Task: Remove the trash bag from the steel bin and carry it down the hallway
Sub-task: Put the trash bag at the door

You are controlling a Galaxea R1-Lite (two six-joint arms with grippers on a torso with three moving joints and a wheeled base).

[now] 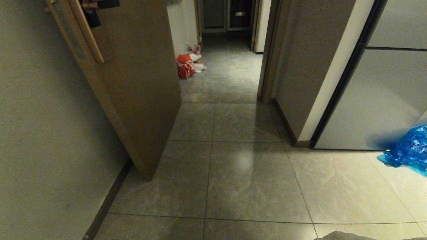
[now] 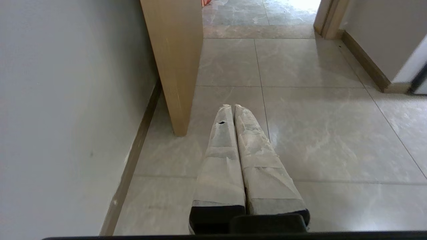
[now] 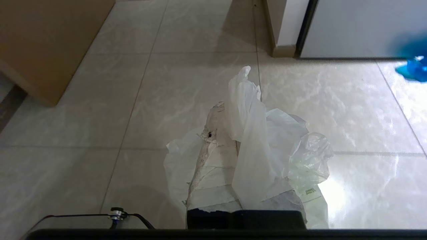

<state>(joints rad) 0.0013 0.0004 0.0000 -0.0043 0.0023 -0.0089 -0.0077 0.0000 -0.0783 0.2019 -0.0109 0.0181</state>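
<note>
Trash bag (image 3: 263, 140), thin translucent white plastic with faint green printing, hangs crumpled over and around the right gripper (image 3: 230, 100), whose paper-wrapped fingers are pressed together on a fold of its film, above the grey marbled floor tiles (image 1: 247, 166). The steel bin shows in no view, so the removal looks done and the carry is what remains. The left gripper (image 2: 232, 106), fingers wrapped the same way, is closed on nothing and points at the floor beside the tan wooden door (image 1: 133, 83).

The risks lie ahead. The pinch holds only a thin fold of slick film; a jolt in driving could let it slide free and drop the bag. The door leaf stands partly across the passage, narrowing the way into the hallway (image 1: 223, 66), so a loose corner of the bag or the left arm could brush its edge. Further on, an orange-red bag (image 1: 185, 66) and other litter sit near the hallway wall, and a crinkled blue plastic sheet (image 1: 408, 150) lies on the floor to the right; trailing film could catch on either.
</note>
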